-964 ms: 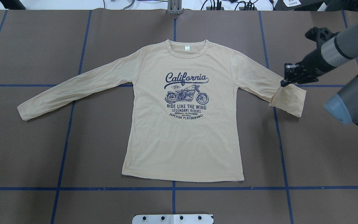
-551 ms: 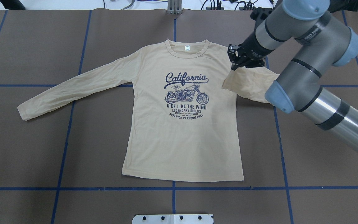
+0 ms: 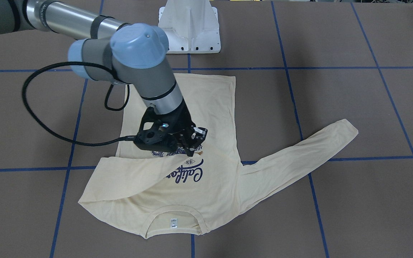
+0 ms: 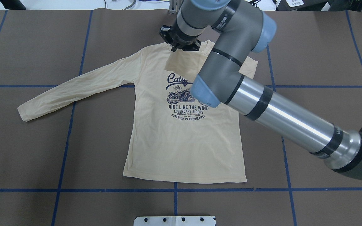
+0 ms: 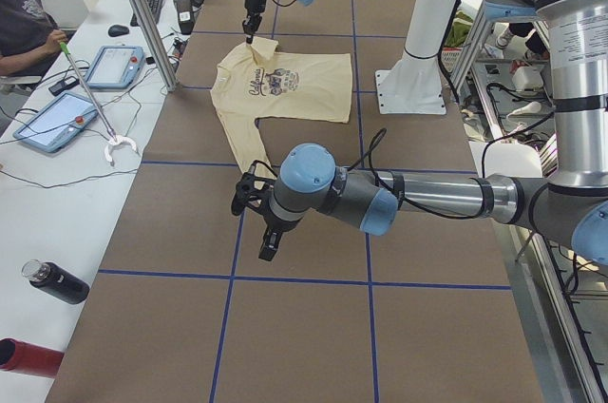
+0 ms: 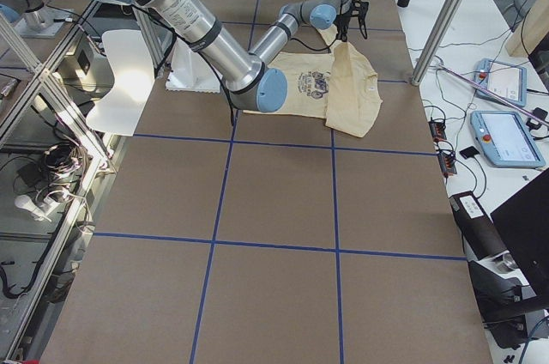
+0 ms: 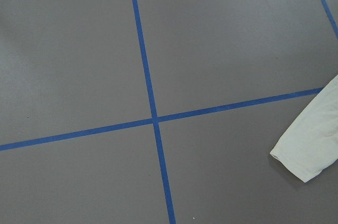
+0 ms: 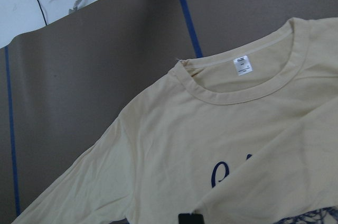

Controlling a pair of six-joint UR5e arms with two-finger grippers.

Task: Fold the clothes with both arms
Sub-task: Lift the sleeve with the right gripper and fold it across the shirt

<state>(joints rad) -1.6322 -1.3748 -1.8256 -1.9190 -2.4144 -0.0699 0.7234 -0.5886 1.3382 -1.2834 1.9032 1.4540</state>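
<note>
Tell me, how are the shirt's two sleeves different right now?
The held sleeve is folded over the shirt's chest; the free sleeve stretches out flat on the table. The right gripper pinches the held sleeve; nothing touches the free sleeve. Both are pale yellow.

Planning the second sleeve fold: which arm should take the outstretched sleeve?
Left. Its wrist camera shows the outstretched sleeve close by, and the left gripper hangs just beyond the cuff, holding nothing. The right gripper is over the chest print, shut on the folded sleeve.
</note>
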